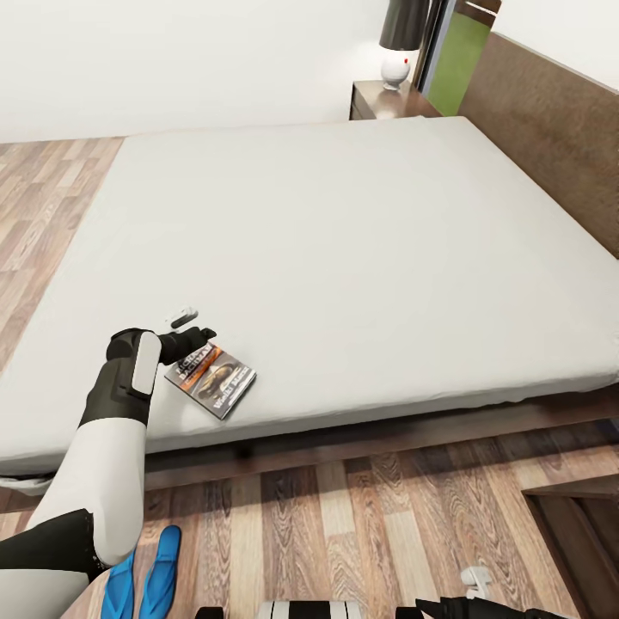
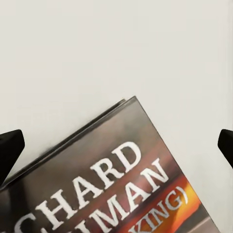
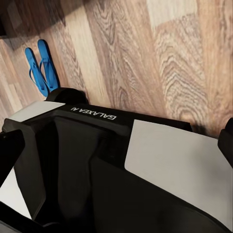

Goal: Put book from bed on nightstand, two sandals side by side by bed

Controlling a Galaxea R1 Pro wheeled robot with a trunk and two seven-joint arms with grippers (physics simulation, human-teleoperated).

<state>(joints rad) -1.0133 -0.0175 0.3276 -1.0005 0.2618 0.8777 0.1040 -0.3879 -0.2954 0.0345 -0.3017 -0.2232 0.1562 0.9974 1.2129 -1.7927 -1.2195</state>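
Left gripper (image 1: 191, 331) open over the book (image 1: 211, 379) — jaws wide, not touching the cover. Book flat on the bed (image 1: 344, 249), near its front edge. Right gripper (image 3: 116, 145) open too, low by the robot base. Sandals (image 1: 142, 580) side by side on floor already. Step: book pickup. Next — descend, straddle book edge, close, then carry to nightstand (image 1: 387, 101).

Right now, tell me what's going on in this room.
The robot's left end effector hovers open over the book, which lies flat near the edge of the bed; nothing is gripped yet. The two blue sandals lie side by side on the floor beside the bed. The nightstand with its lamp stands across the bed.
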